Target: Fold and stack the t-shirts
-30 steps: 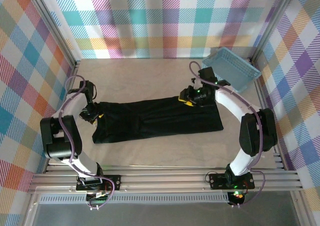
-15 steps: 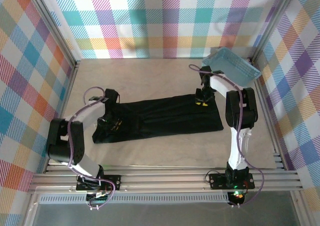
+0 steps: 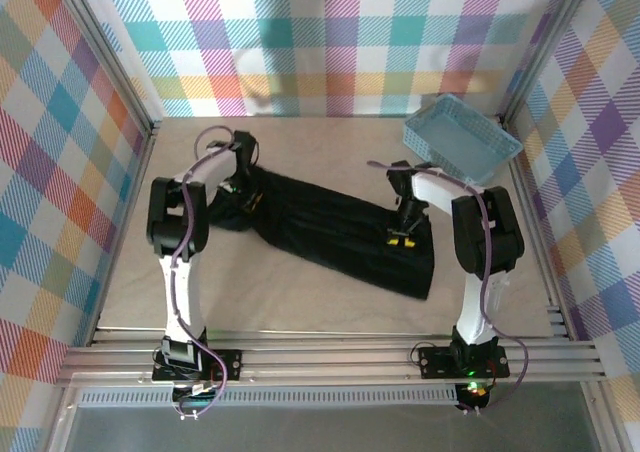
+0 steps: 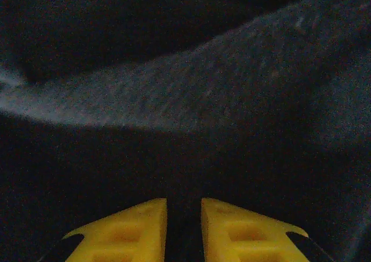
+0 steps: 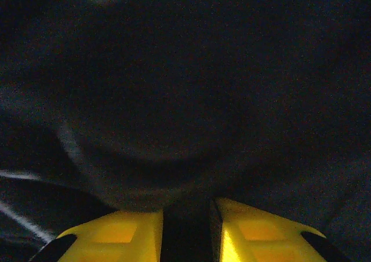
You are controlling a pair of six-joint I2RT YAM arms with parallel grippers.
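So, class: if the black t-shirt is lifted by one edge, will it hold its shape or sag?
Probably sag: the t-shirt lies wrinkled and skewed on the table, like soft cloth. Likely light, since the left gripper and right gripper seem to pinch it with narrow jaws. Unlikely to roll, being flat.

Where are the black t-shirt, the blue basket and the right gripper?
black t-shirt [image 3: 330,234]: top view, cloth's middle
blue basket [image 3: 462,140]: top view, bare floor
right gripper [image 3: 401,239]: top view, between its fingers
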